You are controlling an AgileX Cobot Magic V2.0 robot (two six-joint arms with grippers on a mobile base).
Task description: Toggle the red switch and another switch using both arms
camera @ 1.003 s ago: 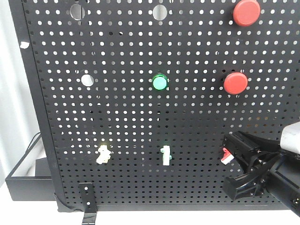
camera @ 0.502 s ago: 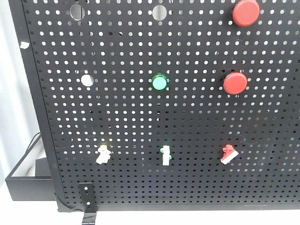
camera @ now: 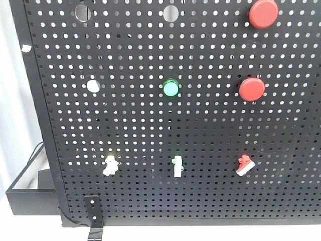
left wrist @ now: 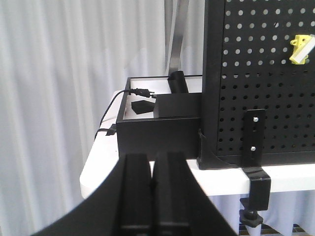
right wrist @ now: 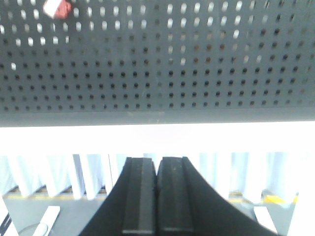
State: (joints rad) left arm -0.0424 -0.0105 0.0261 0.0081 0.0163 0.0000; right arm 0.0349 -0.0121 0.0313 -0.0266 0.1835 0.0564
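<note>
The red switch (camera: 245, 165) with its white lever tip sits low on the right of the black pegboard (camera: 200, 125); it also shows at the top left of the right wrist view as the red switch (right wrist: 55, 8). The pale-yellow switch (camera: 110, 165) is low on the left, and appears as the yellow switch (left wrist: 301, 48) at the upper right of the left wrist view. My left gripper (left wrist: 153, 164) is shut and empty, well below and left of it. My right gripper (right wrist: 157, 164) is shut and empty, below the board's bottom edge. Neither arm shows in the front view.
A green-and-white toggle (camera: 176, 166) sits between the two switches. A green round button (camera: 171, 88) and two big red push buttons (camera: 252, 88) are higher up. A black open box (left wrist: 157, 120) with a cable stands left of the board. A clamp (left wrist: 256, 172) grips the white table edge.
One second ago my right gripper was at the red switch in the front view; it has since withdrawn out of that view. The red switch stands uncovered.
</note>
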